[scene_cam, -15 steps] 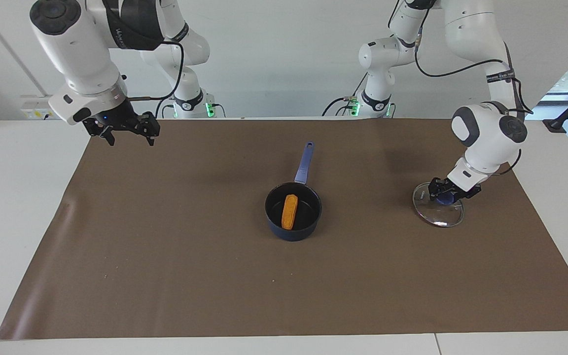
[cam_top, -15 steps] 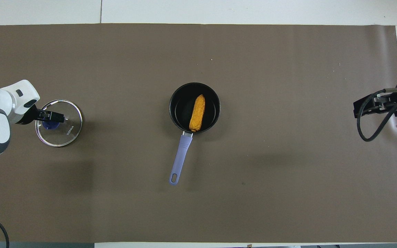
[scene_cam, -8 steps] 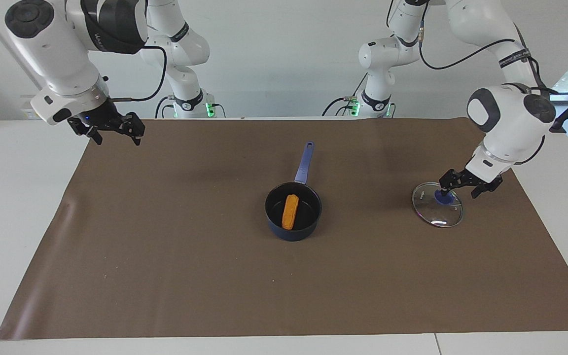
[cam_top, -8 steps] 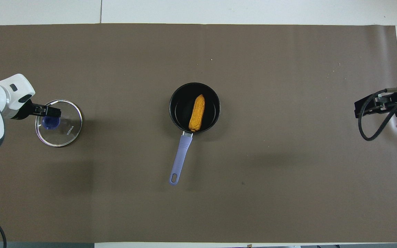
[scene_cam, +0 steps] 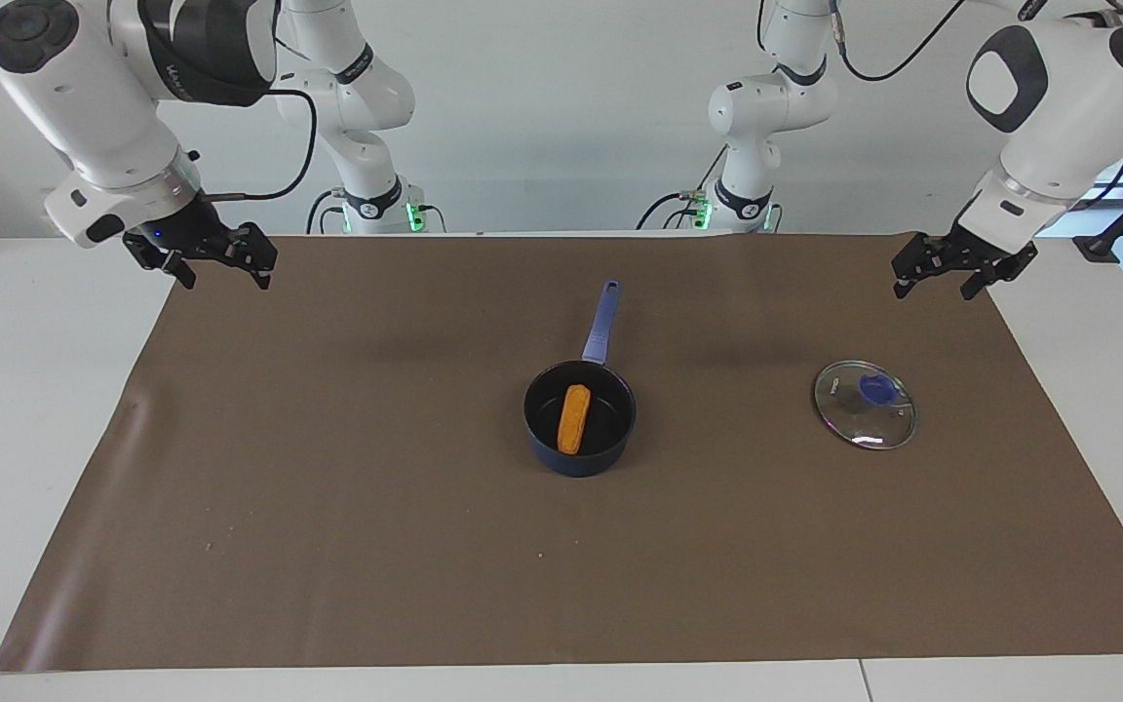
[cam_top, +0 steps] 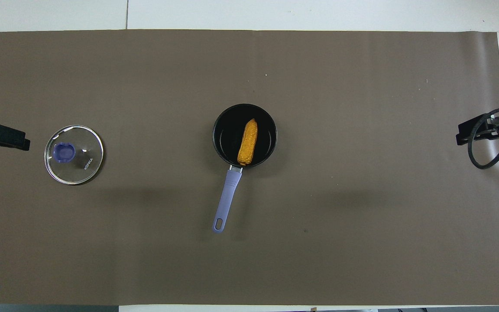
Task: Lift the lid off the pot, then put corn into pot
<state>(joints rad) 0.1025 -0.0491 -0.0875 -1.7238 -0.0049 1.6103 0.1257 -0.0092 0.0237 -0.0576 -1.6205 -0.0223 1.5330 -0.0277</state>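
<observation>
Left gripper (scene_cam: 951, 268) risen off lid (scene_cam: 865, 404), fingers spread

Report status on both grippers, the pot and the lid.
Left gripper and right gripper both up, jaws open, holding nothing. Corn in pot. Lid flat on mat toward the left arm's end. Nothing in the way.
</observation>
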